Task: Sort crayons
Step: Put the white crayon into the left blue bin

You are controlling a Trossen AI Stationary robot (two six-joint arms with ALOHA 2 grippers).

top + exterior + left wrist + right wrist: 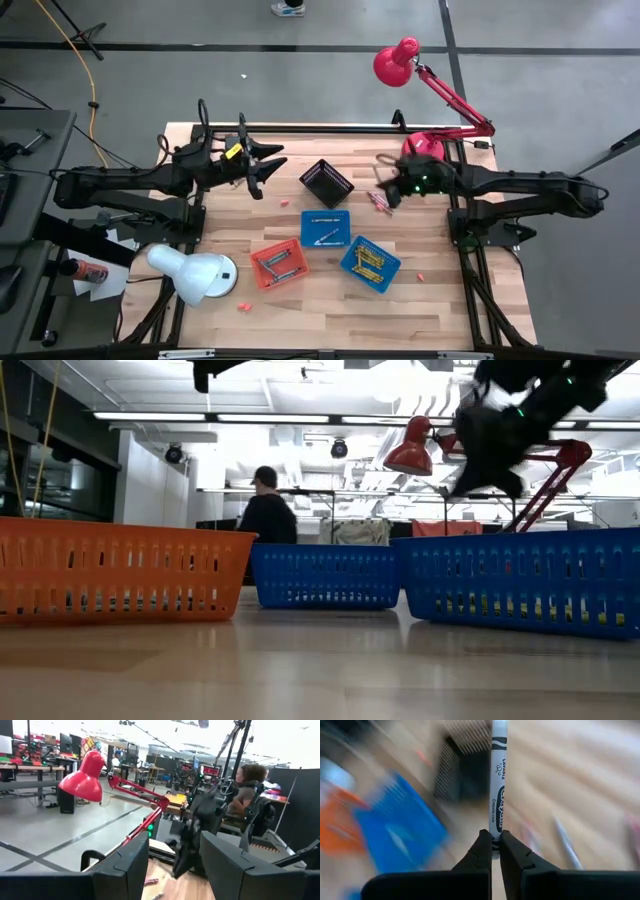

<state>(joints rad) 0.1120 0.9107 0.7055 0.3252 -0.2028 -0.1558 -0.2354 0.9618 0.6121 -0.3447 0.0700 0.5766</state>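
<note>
My right gripper point(495, 840) is shut on a grey-white crayon point(497, 775), raised over the table's far right part point(385, 190). A small heap of pink and red crayons point(378, 203) lies on the wood just beneath it. Farther left stand a black basket point(326, 181), two blue baskets point(325, 228) point(369, 263) with crayons inside, and an orange one point(278, 263). My left gripper point(268, 165) hovers open over the far left part of the table, with nothing between its fingers point(130, 865). My right gripper pinches one end of the crayon point(494, 832) between its two fingertips. The rest of the stick juts up from the fingers, at a steep angle to them. The fingers slant down toward the table's left. The crayon is lifted clear of the table.
Single crayons lie loose on the wood point(284, 200) point(244, 305) point(421, 274). A white lamp point(195, 275) stands at the near left corner, a red lamp point(397, 62) reaches over the far right edge. A person sits beyond the table point(268, 510).
</note>
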